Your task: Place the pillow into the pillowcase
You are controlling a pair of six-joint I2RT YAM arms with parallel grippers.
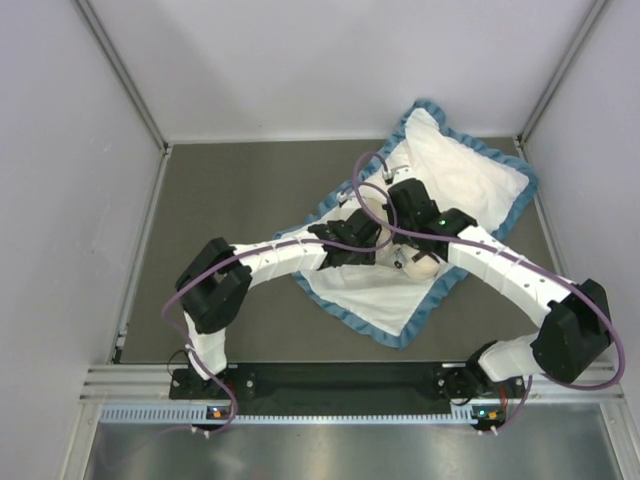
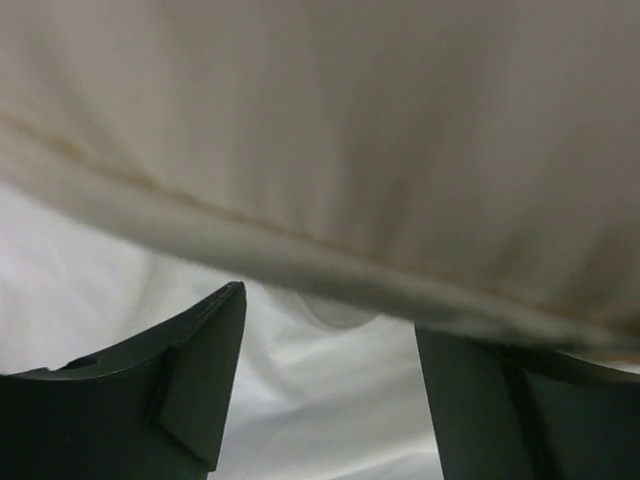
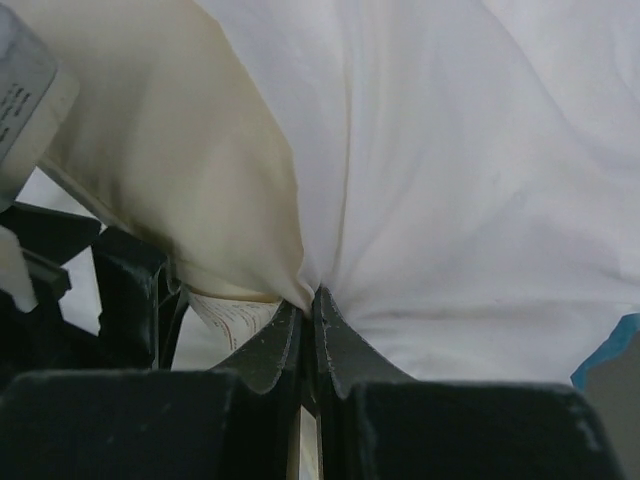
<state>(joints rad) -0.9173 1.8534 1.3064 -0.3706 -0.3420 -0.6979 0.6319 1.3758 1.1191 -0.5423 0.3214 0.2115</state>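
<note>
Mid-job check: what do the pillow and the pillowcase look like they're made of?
The pillow looks like matte cream cloth over soft padding: it bulges and carries a stitched seam. The filling cannot be told. The pillowcase looks like thin, matte white fabric on its inside, perhaps cotton or a blend: it gathers into fine, soft creases where it is pinched.

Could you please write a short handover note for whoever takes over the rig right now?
Left gripper: open, holding nothing, jaws apart just short of the pillow and its seamed edge.
Right gripper: shut on a pinch of the pillowcase, on its white lining.
Pillowcase spread on the table, white side up, with the pillow mid-case under both grippers.
Done: pillow at the case.
Left: cream shows uncovered, so push it fully inside.
</note>
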